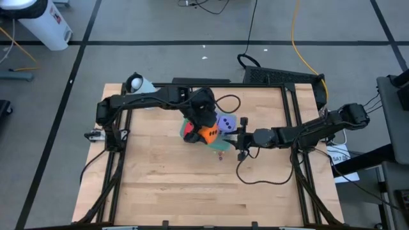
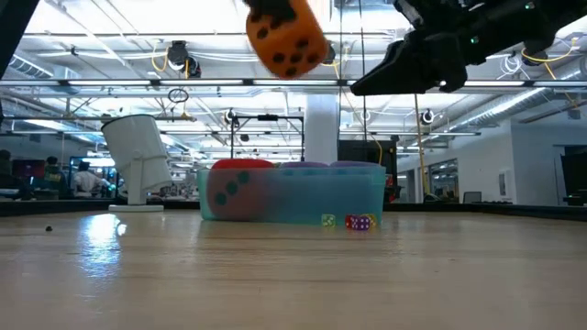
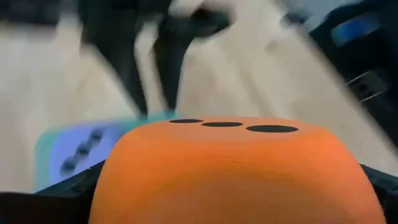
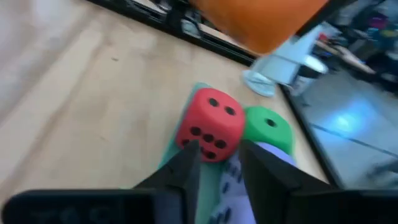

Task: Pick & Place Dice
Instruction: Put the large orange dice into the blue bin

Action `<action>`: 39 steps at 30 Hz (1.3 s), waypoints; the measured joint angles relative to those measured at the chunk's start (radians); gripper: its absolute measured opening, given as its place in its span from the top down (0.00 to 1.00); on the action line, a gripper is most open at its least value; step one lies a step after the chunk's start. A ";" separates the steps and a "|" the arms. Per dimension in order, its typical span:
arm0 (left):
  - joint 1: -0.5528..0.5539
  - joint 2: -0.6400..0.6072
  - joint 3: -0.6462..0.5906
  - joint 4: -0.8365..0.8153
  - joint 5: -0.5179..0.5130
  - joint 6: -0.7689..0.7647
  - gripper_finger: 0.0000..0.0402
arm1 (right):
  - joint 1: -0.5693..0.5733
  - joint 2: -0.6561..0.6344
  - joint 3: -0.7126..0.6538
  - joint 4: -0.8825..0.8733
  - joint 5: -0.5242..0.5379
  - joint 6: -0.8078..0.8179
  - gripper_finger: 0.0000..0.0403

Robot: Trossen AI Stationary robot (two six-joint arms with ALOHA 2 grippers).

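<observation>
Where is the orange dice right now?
The orange dice is up in the air, held by the left hand above the bin with the red dice, mid-table.

Open-ceilinged lab: ducts (image 2: 138,87), taped floor (image 1: 160,43).

orange die (image 2: 286,38): soft cube with dark pips, raised well above the desk, clamped in the left tool (image 1: 206,130); three pips in a row on its upper face.
red die (image 4: 210,124): below the left tool, just ahead of the right tool (image 4: 219,163), dark pips on two visible faces.
green die (image 4: 267,129): touching the red one, on its side away from the right tool.
purple die (image 1: 227,123): between the two tools, beside the orange one.
</observation>
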 joint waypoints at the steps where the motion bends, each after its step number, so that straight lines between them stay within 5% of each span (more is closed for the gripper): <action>1: 0.000 0.006 -0.011 0.001 -0.044 -0.001 0.01 | 0.014 0.000 0.000 -0.006 0.038 -0.009 0.71; 8: 0.004 0.034 -0.181 0.168 -0.224 -0.019 0.01 | 0.060 0.000 0.000 -0.005 0.164 -0.065 0.72; 20: -0.007 0.045 -0.363 0.404 -0.379 -0.046 0.01 | 0.055 0.001 0.000 -0.020 0.167 -0.063 0.79; 26: -0.012 0.041 -0.354 0.422 -0.286 -0.122 0.01 | 0.051 0.001 0.000 -0.027 0.167 -0.046 0.79; 39: -0.016 0.070 -0.354 0.428 -0.307 -0.085 0.00 | -0.047 0.118 0.000 0.169 0.114 -0.133 0.84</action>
